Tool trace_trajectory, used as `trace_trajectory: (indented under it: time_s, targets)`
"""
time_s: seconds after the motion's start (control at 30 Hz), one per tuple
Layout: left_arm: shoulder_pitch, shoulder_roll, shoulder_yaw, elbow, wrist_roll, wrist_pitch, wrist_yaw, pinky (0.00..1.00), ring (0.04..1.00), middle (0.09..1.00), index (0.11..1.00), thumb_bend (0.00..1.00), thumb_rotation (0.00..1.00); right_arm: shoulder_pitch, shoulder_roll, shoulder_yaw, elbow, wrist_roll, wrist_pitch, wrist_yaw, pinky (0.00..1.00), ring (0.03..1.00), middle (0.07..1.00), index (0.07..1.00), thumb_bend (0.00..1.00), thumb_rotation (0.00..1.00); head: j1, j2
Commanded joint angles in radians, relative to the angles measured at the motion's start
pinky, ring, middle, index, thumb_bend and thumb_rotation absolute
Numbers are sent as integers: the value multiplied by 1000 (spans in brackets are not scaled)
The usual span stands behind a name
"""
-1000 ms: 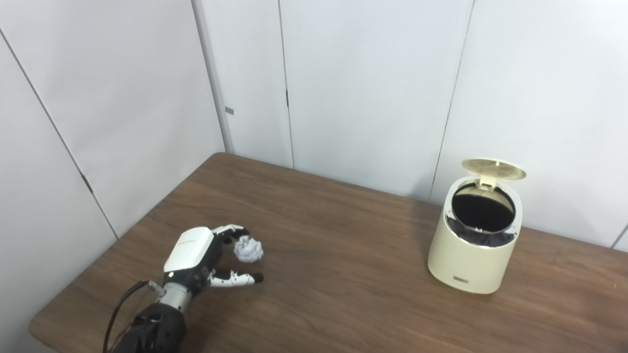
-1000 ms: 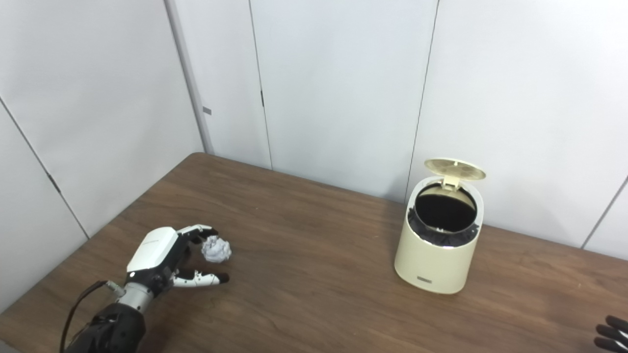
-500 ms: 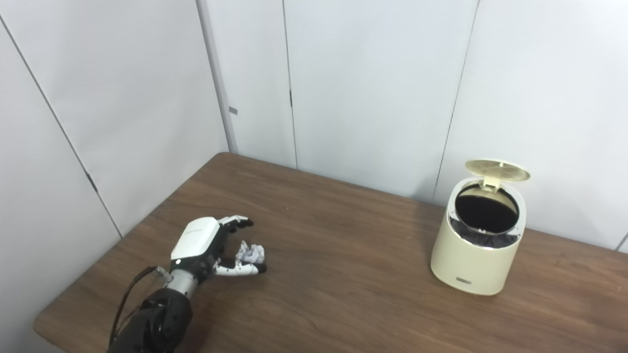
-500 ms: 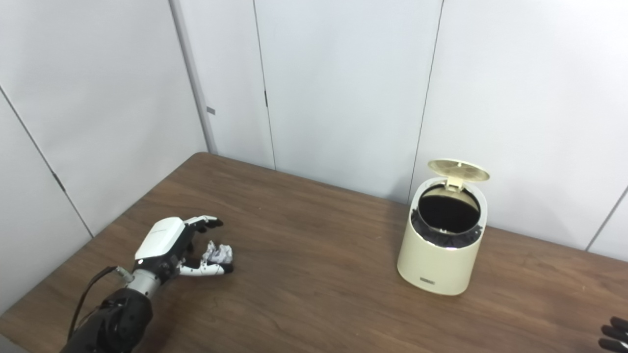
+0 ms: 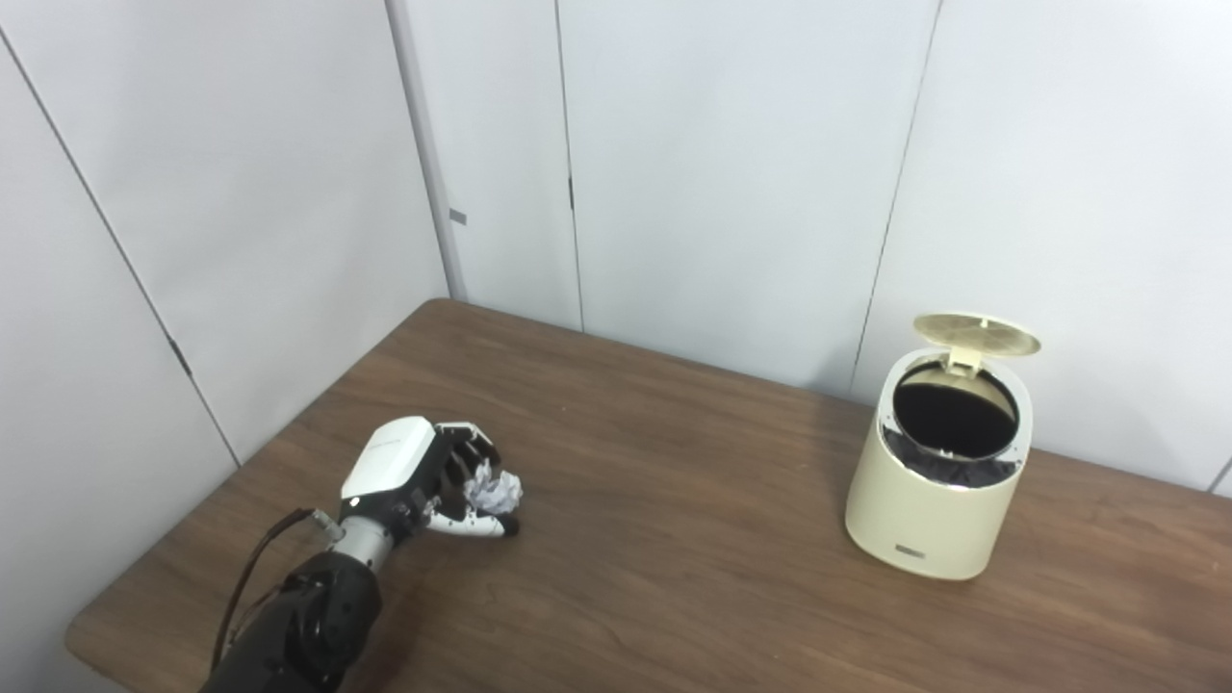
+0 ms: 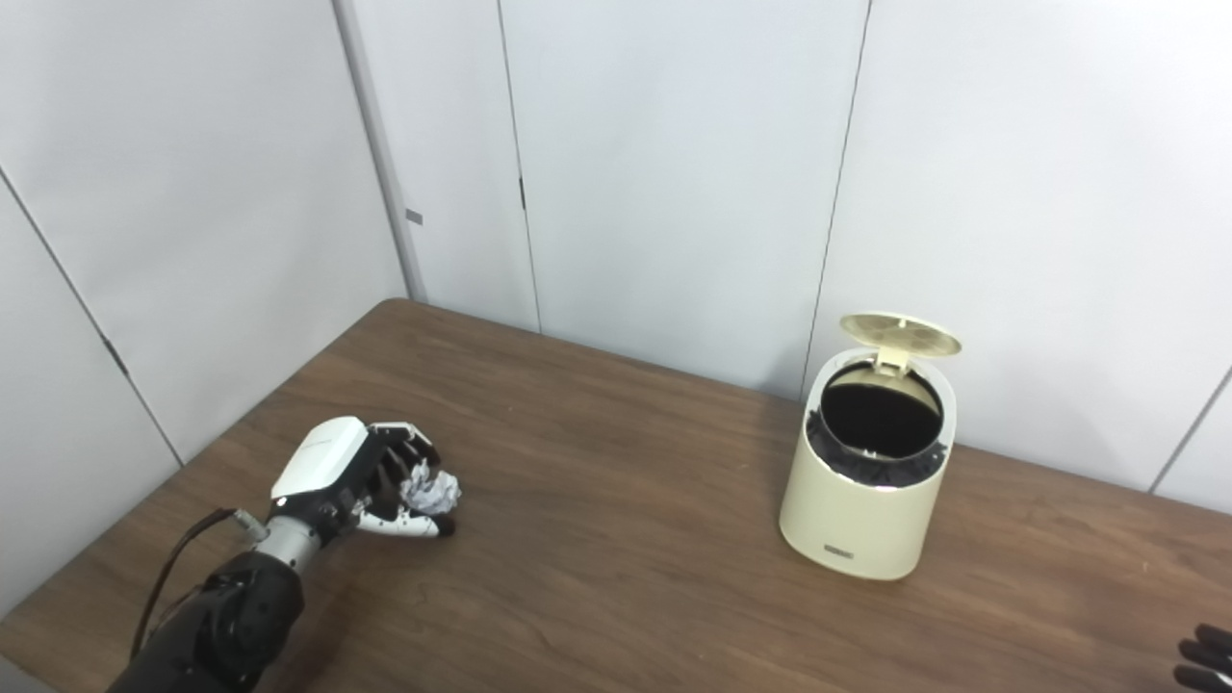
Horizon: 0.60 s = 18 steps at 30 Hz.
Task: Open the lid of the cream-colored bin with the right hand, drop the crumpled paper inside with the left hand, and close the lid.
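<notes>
The cream-colored bin (image 5: 932, 500) stands at the right of the table with its round lid (image 5: 976, 333) flipped up and its dark, bag-lined opening showing. At the table's left, a crumpled white paper ball (image 5: 494, 491) sits inside my left hand (image 5: 423, 481). The fingers curl over its top and the thumb lies under it. The paper rests low, at or just above the tabletop. Only dark fingertips of my right hand (image 6: 1203, 656) show, at the bottom right corner of the right eye view, far from the bin.
The brown wooden table (image 5: 674, 539) meets white wall panels (image 5: 722, 173) at its back and left. The bin stands near the back edge. The table's rounded front-left corner (image 5: 82, 640) lies just left of my left forearm.
My left hand's fingers have curled down from open onto the paper ball, with the thumb closing beneath it. The bin and lid have not moved.
</notes>
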Motion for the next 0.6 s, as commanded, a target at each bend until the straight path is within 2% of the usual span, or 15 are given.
trace_trajectory:
  time_s: [0.0, 0.1, 0.27, 0.4, 0.57]
  targets:
    - [1, 8, -10, 4, -16, -10, -16, 326, 389, 480, 507, 617, 2, -20, -10, -11, -32, 9, -19, -7, 436, 677, 712, 717, 1000, 873, -1, 1]
    - [6, 7, -10, 26, -42, -31, -3, 290, 346, 456, 504, 533, 0, -20, -10, -10, -35, 15, -19, -3, 438, 673, 713, 718, 1000, 873, -2, 4]
    - [10, 8, -15, 36, -51, -55, 8, 262, 312, 448, 500, 522, 0, -17, -8, -11, -41, 34, -12, 2, 445, 684, 717, 716, 1000, 860, -2, 4]
    - [14, 5, -18, 32, -59, -68, 10, 259, 410, 481, 491, 505, 0, -13, -7, -9, -53, 50, -2, 6, 451, 686, 718, 713, 1000, 841, -4, 6]
    - [14, 1, -16, 27, -68, -79, 14, 225, 421, 478, 494, 502, 0, -11, -3, -8, -59, 43, 6, 1, 456, 697, 724, 721, 1000, 849, -7, 8]
